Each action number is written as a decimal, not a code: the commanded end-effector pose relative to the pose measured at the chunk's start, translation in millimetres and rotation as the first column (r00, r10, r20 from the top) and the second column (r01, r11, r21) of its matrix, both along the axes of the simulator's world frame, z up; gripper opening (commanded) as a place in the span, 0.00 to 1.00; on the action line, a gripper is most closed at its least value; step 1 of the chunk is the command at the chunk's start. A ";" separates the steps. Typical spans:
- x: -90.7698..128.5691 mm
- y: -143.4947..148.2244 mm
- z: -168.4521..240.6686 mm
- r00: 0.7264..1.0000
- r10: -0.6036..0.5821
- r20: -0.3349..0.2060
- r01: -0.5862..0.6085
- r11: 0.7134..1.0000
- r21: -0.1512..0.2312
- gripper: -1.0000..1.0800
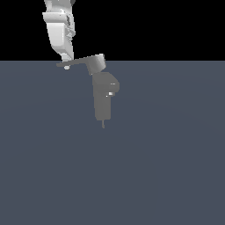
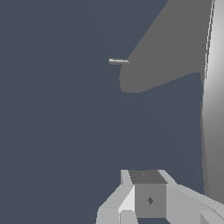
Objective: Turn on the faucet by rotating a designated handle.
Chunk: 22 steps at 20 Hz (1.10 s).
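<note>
The faucet (image 1: pixel 103 99) is a matte grey upright block with a rounded bulge and a small white spot, standing on the dark floor. Its handle (image 1: pixel 79 63) is a thin flat lever that runs from a chunky hub (image 1: pixel 97 63) toward the exterior view's left. My white gripper (image 1: pixel 67 65) comes down from above and sits at the lever's free end, touching it. In the wrist view the faucet body (image 2: pixel 166 48) is a dark grey shape and the lever (image 2: pixel 214 113) a pale strip beside my gripper (image 2: pixel 148 205). The fingers look closed together, with the lever beside them rather than between them.
The flat blue-grey floor (image 1: pixel 167 167) spreads all around the faucet. A small thin spout tip (image 1: pixel 103 125) sticks out at the faucet's lower end; it also shows in the wrist view (image 2: pixel 117 61). No other objects are in view.
</note>
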State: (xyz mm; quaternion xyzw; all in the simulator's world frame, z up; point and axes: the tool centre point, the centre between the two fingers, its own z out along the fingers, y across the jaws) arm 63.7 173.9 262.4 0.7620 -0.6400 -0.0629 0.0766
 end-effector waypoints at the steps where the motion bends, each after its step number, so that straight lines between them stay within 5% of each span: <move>1: -4.7 -0.5 1.3 1.000 0.000 0.001 0.000 1.000 0.000 0.00; 22: -59.5 -8.2 12.3 1.000 -0.001 0.001 0.001 1.000 0.000 0.00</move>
